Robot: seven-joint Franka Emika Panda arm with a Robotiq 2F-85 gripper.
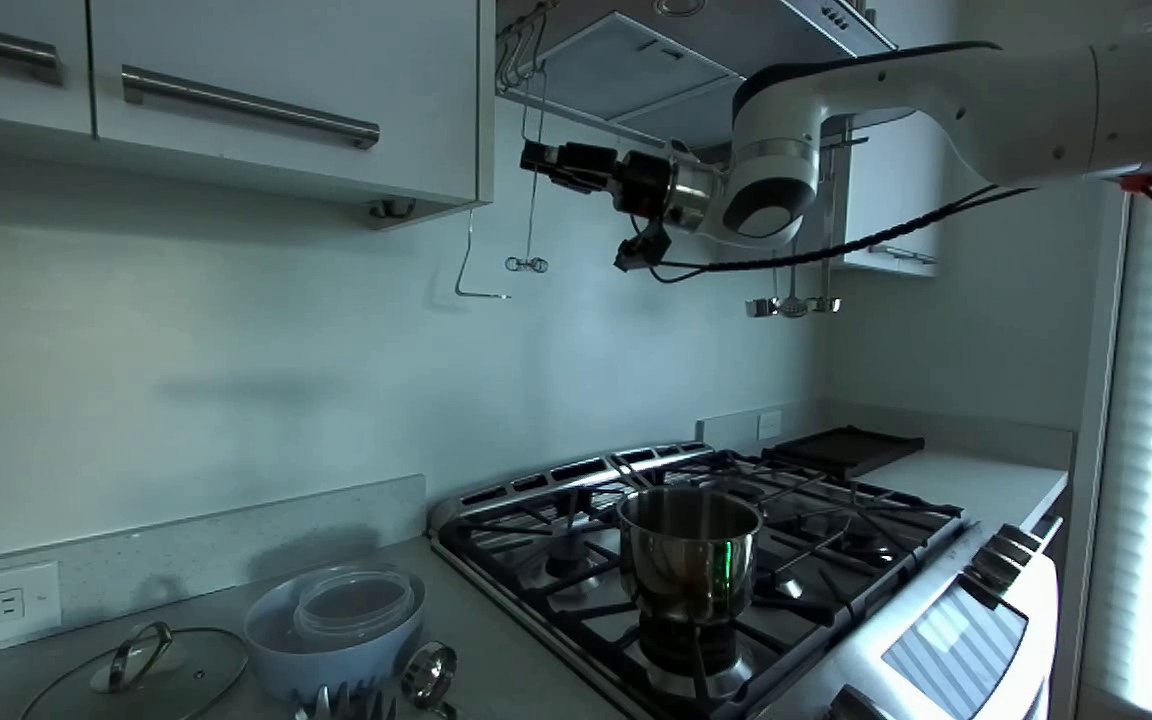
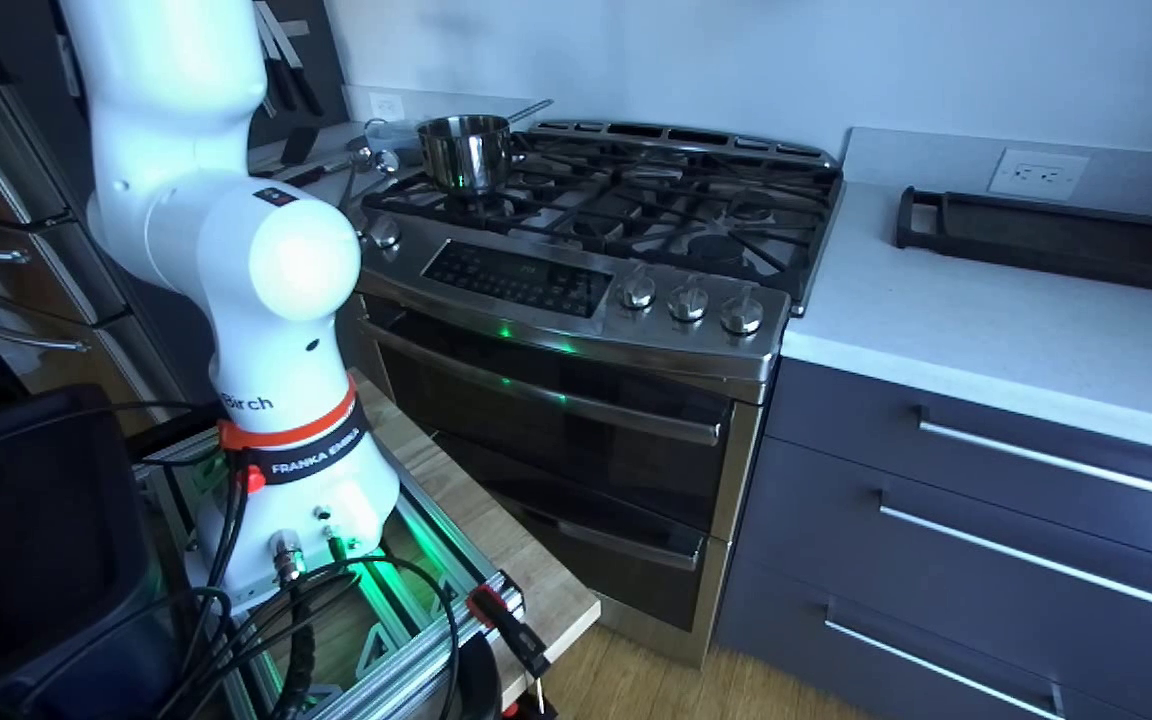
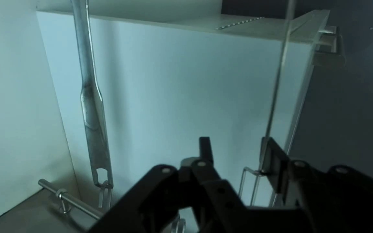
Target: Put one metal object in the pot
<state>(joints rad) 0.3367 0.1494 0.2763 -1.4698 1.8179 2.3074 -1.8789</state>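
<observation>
The slim metal utensil hangs below the hood in an exterior view, its wire-thin handle point(image 1: 532, 220) ending in a small head point(image 1: 526, 265). My gripper point(image 1: 534, 156) is level with the handle's upper part. In the wrist view my gripper point(image 3: 236, 140) is open, with its fingers well apart. The thin handle point(image 3: 275, 94) runs close along the inner face of the right finger; I cannot tell whether they touch. The steel pot point(image 1: 691, 575) stands on the front burner, far below the gripper. It also shows in an exterior view point(image 2: 468, 155), where the gripper is out of view.
A pale bent hook point(image 1: 466, 270) and a utensil cluster point(image 1: 791, 306) hang nearby. A flat handle point(image 3: 92, 113) hangs from a rail point(image 3: 76, 204). The hood point(image 1: 636, 70) and cabinet point(image 1: 286, 90) are close. A white bowl point(image 1: 331, 660) and glass lid point(image 1: 171, 680) stand on the counter.
</observation>
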